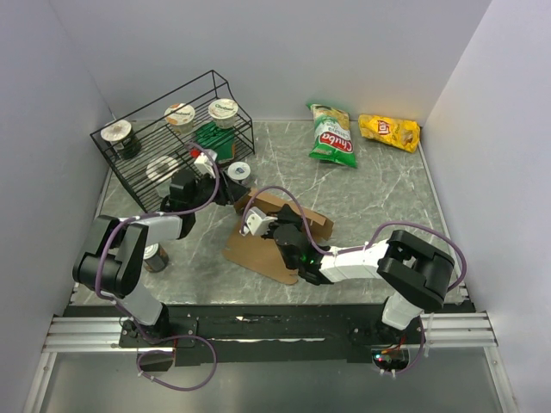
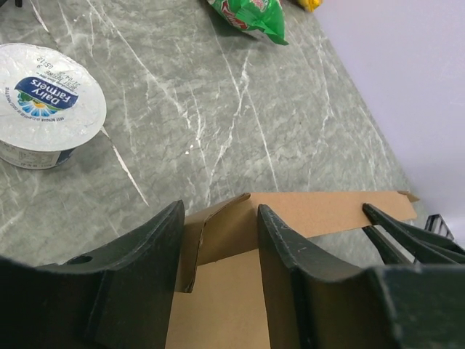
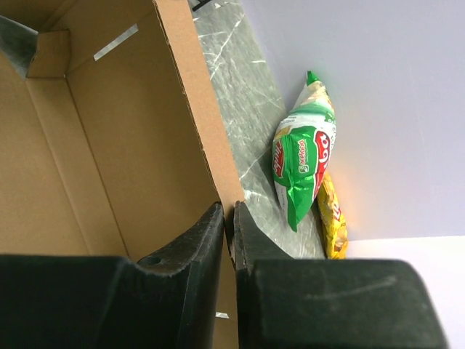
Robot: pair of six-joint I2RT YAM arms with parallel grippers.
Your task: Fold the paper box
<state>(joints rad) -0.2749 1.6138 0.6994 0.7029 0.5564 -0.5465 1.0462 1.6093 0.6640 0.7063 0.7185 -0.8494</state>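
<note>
Folding a cardboard box that sits mid-tabletop, slightly toward the near edge, two robot arms work on its walls. The right gripper is clamped on the rim of a raised side wall. The left gripper straddles a corner flap with its jaws half apart, and whether it pinches the flap cannot be told. To do the step well, the wall should probably be steadied upright while the flap is tucked in squarely. The box lies open side up, its long axis seemingly running left to right, skewed to the tabletop's edges.
</note>
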